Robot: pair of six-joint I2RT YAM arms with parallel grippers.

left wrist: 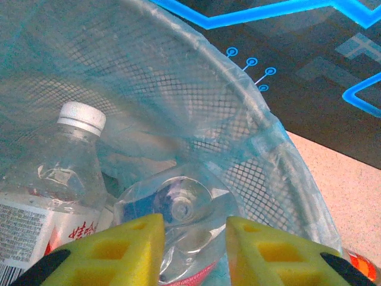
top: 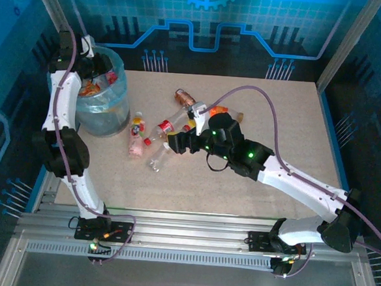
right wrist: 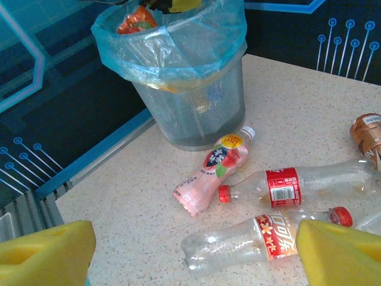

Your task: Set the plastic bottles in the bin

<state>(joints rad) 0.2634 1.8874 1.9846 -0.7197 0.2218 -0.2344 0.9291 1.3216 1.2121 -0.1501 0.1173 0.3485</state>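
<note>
Robot demo booth, circuit-print walls (top: 264,24)

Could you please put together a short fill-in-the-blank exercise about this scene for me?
The left end effector hangs over the mesh waste ___. The right end effector has its jaws ___. The pink bottle lying nearest the bin has a ___ cap. The clear bottle beside it carries a ___ label.
Missing words: bin; open; white; red.

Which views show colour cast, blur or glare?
Top external: blue cast on the walls, soft arm shadows on the table. Left wrist: fingertips soft, the bin liner sharp. Right wrist: fingertips blurred, the plastic bottles sharp.
</note>
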